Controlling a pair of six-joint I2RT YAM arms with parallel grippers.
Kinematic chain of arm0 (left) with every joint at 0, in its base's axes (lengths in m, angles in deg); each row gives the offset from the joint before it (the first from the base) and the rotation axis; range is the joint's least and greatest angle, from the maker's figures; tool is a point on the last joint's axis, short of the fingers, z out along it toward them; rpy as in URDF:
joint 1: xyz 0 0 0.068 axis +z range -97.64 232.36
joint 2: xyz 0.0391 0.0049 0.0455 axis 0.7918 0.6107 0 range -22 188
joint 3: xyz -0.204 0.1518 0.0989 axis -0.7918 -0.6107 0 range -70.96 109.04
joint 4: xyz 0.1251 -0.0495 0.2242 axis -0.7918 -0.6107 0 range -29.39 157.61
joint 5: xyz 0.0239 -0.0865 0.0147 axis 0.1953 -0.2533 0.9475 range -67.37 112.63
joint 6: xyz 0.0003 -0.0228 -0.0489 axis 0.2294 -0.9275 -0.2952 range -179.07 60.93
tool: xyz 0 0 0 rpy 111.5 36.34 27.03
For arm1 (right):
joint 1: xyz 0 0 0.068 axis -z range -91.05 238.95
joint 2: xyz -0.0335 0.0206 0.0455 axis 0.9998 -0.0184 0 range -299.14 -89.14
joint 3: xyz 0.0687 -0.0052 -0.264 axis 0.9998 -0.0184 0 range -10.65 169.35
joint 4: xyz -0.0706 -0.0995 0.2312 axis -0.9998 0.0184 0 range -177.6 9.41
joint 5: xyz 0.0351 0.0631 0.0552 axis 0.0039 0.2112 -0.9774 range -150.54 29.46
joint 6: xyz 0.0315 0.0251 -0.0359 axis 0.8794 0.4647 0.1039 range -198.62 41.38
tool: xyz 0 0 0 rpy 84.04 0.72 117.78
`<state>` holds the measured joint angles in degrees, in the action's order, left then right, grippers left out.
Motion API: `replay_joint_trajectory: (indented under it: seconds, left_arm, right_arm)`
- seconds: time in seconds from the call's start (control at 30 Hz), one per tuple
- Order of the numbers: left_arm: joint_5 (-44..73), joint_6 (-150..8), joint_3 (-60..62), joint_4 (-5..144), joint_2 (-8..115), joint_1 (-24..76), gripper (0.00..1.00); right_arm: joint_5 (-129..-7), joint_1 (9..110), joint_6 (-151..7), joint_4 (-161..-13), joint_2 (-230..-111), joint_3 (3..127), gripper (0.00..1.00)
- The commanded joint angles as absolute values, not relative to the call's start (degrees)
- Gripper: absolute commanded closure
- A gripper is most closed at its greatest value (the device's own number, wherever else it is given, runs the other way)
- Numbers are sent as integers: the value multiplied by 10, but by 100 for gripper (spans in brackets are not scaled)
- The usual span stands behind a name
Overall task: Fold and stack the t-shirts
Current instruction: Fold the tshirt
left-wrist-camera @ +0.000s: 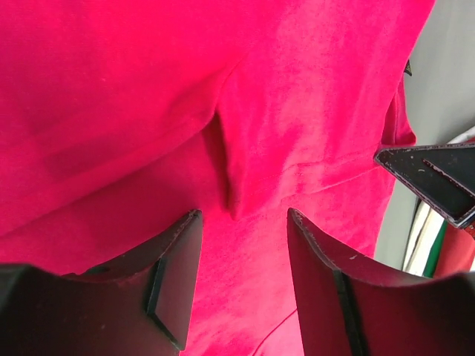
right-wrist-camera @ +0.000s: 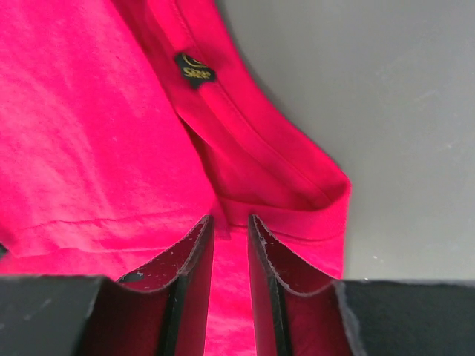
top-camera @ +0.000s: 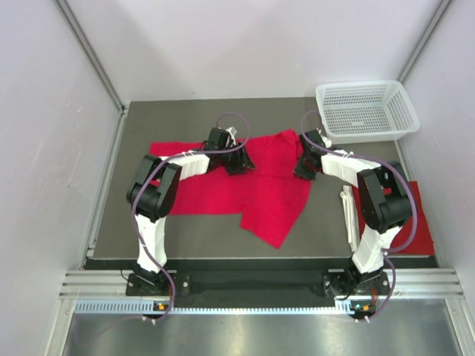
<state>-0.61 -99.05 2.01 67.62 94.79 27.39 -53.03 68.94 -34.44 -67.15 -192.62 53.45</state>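
Note:
A red t-shirt (top-camera: 260, 189) lies spread on the dark table, one corner pointing toward the near edge. My left gripper (top-camera: 239, 167) (left-wrist-camera: 243, 215) hovers low over its upper middle, open, with only flat cloth (left-wrist-camera: 111, 111) and a small ridge (left-wrist-camera: 226, 174) below it. My right gripper (top-camera: 304, 169) (right-wrist-camera: 230, 219) sits at the shirt's upper right edge, by the collar with a black size label (right-wrist-camera: 197, 74). Its jaws stand narrowly apart, and flat red cloth (right-wrist-camera: 89, 148) shows through the gap. Another red t-shirt (top-camera: 421, 226) lies at the table's right edge, partly hidden by the right arm.
A white mesh basket (top-camera: 364, 111) stands at the back right corner. A narrow white object (top-camera: 347, 215) lies beside the right arm. Grey walls close in the table on the left, right and back. Bare grey table (right-wrist-camera: 401, 111) shows right of the collar.

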Motion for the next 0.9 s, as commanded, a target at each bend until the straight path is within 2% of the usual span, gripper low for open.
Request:
replay_joint_trajectory:
  seconds: [0.0, 0.43, 0.67, 0.7, 0.8, 0.83, 0.87]
  left_arm:
    - [2, -993, 37, 708, 959, 265, 46]
    - [23, -993, 62, 683, 981, 256, 59]
    - [23, -996, 72, 680, 988, 252, 66]
    - [23, -997, 73, 680, 989, 251, 69]
    - [25, -999, 75, 679, 989, 251, 83]
    - [25, -1000, 80, 679, 988, 250, 90]
    - [27, -1003, 81, 659, 988, 250, 100]
  right_arm:
    - [-539, 691, -335, -712, -1926, 524, 74]
    - [-530, 690, -340, -716, -1926, 522, 74]
    - [-527, 691, -342, -718, -1923, 523, 80]
    - [-527, 691, -342, -718, -1922, 522, 82]
    - [-525, 691, -344, -718, -1918, 522, 95]
    - [-526, 691, -346, -719, -1915, 522, 100]
    - [-526, 691, -348, -719, -1914, 523, 100]
